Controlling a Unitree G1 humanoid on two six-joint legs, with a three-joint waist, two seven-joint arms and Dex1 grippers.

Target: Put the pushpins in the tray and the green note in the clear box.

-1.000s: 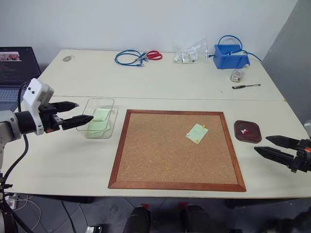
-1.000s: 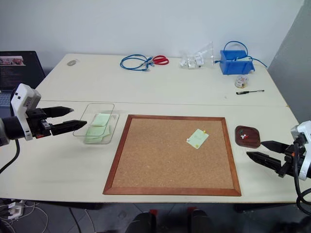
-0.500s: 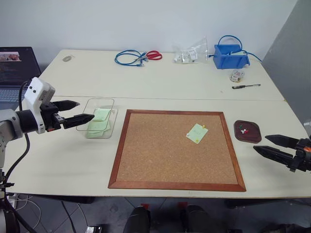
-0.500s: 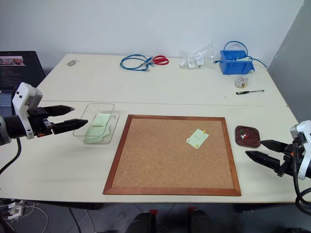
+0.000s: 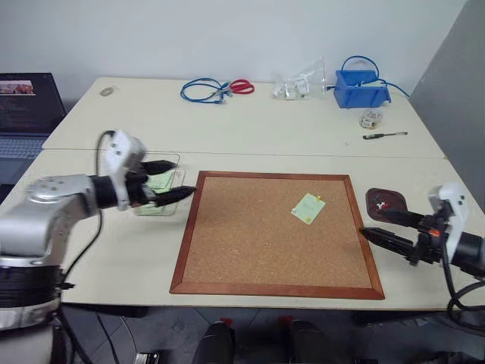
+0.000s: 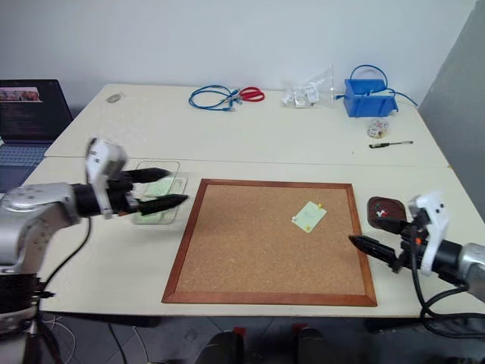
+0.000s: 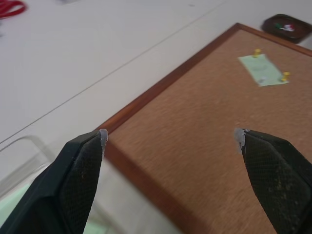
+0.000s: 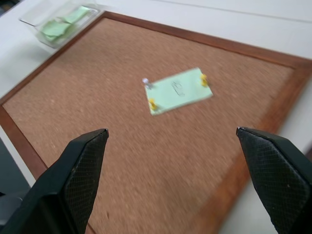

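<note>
The left gripper (image 5: 168,180) hangs with its fingers spread wide and nothing between them, right over the clear box (image 5: 151,205), its tips pointing toward the cork board (image 5: 250,243) just beyond. The right gripper (image 5: 380,228) is likewise spread and empty, reaching over the board's frame, with the tray (image 5: 386,204) just beside it holding a few pins. The green note (image 8: 177,90) lies ahead of that gripper on the cork, between both grippers, with pushpins (image 8: 204,79) stuck at its corners.
</note>
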